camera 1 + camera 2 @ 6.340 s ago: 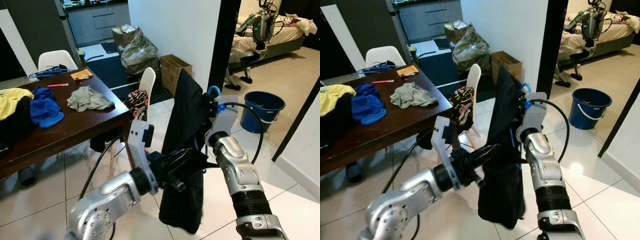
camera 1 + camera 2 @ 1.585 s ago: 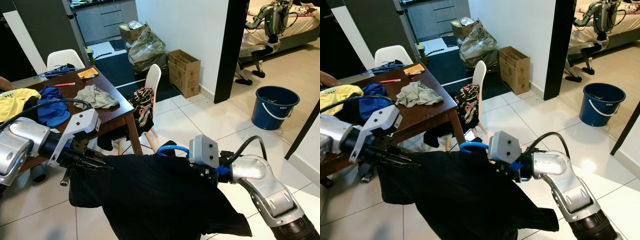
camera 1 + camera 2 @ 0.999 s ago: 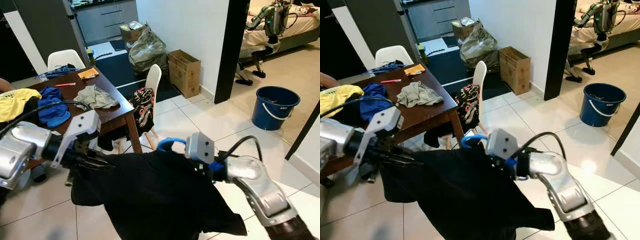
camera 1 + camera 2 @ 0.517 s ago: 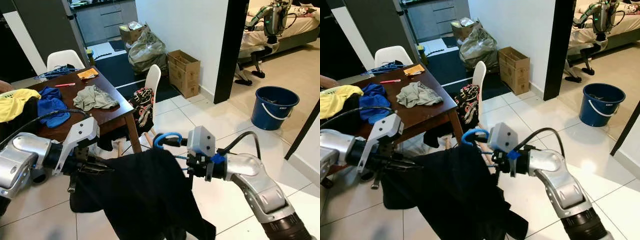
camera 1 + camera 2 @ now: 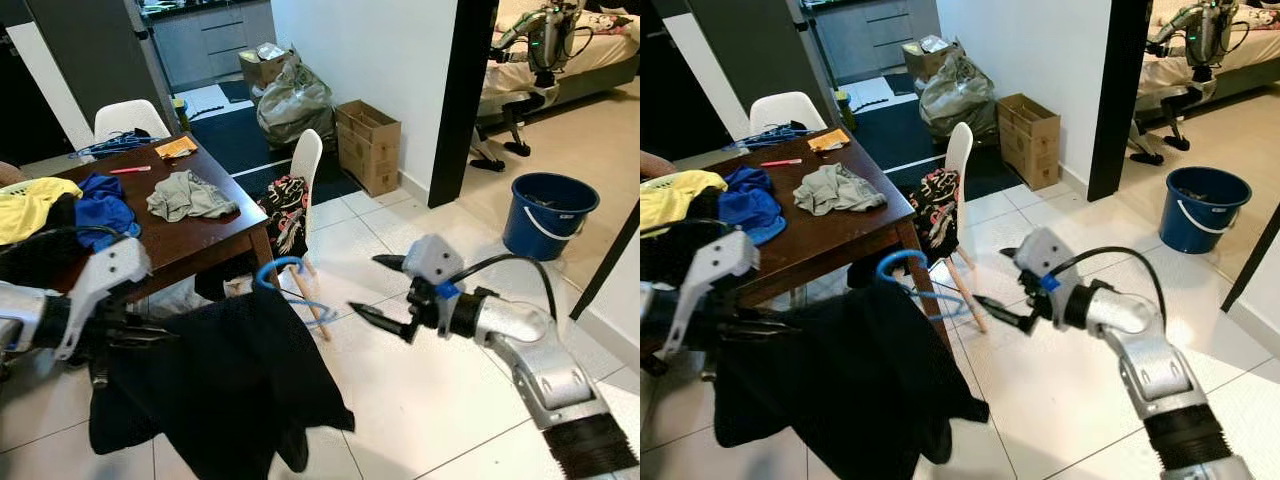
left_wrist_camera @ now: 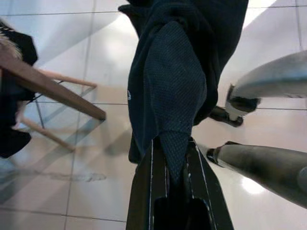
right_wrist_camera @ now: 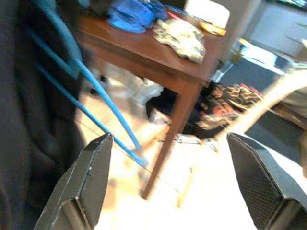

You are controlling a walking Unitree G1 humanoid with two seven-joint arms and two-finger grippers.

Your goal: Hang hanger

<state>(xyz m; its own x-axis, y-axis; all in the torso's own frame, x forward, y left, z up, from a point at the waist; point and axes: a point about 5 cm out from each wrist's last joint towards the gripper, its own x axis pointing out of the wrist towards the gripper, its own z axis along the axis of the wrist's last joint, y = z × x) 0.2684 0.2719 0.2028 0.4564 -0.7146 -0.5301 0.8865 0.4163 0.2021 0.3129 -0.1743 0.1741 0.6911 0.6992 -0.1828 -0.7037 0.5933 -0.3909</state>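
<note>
A black garment (image 5: 225, 385) hangs from my left gripper, only partly on a blue hanger (image 5: 283, 283), whose hook sticks up above the cloth. My left gripper (image 5: 160, 335) is shut on the garment's left shoulder, low beside the table; in the left wrist view the fingers (image 6: 144, 191) pinch a fold of the dark cloth (image 6: 172, 81). To the right of the hanger, apart from it, my right gripper (image 5: 382, 292) is open with nothing between its fingers. The right wrist view looks past the spread fingers (image 7: 91, 177) at the blue hanger (image 7: 86, 86) and the garment.
A brown table (image 5: 215, 235) with several clothes stands at the left, with a white chair (image 5: 298, 165) draped in patterned cloth behind the hanger. A cardboard box (image 5: 367, 145), a full rubbish bag (image 5: 295, 100), a dark door frame (image 5: 458, 100) and a blue bucket (image 5: 553, 212) lie further back.
My right gripper has let go of the hanger, opened and drawn back to the right. The garment and hanger have swung left, held by my left gripper.
</note>
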